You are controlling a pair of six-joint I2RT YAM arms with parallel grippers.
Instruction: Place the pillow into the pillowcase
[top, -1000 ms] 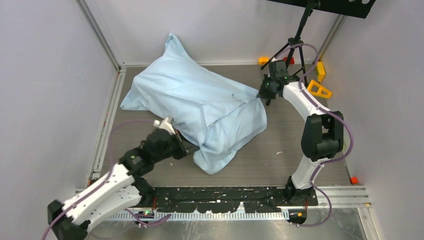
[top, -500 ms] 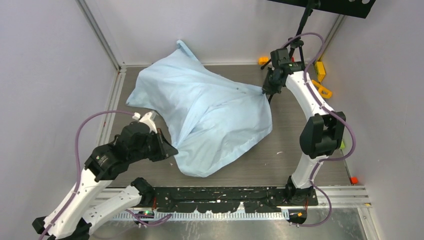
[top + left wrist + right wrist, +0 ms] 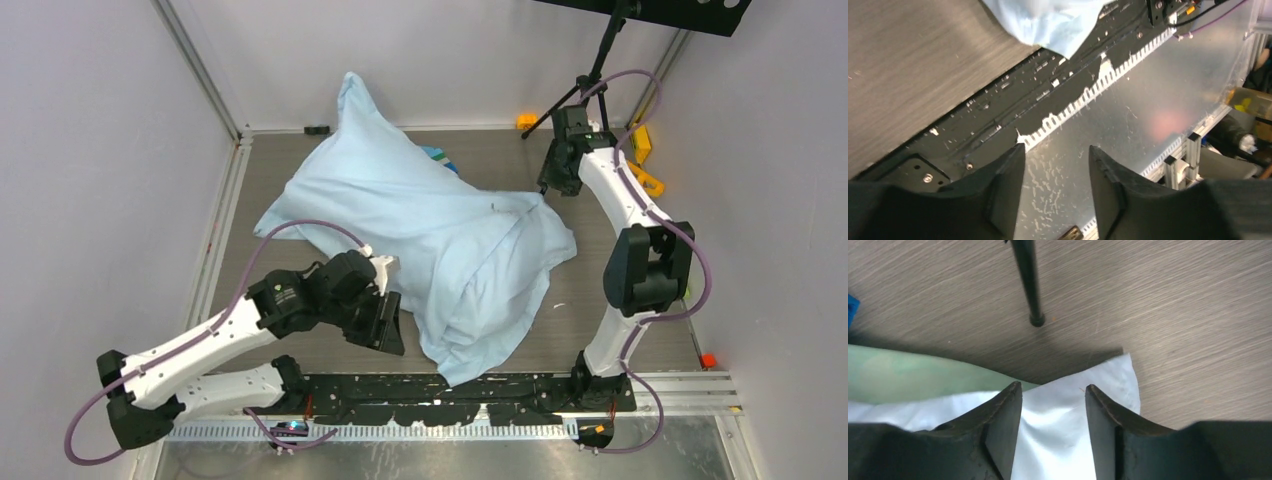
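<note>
Now both jaws gape empty, left gripper (image 3: 1055, 150) beside the pillowcase (image 3: 430, 225), right gripper (image 3: 1053, 390) over its corner; it lies heaped on the table (image 3: 570, 320), pillow hidden, likely inside. Best pinch both hem corners; lift evenly.

Pillowcase (image 3: 430, 220) fills mid table (image 3: 560, 320); tripod leg (image 3: 1029, 285) blocks far R.

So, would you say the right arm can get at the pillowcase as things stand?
Probably yes: the right gripper hangs with jaws open over a corner of the pillowcase, nothing between them; the tripod leg stands beyond, out of the way.
</note>
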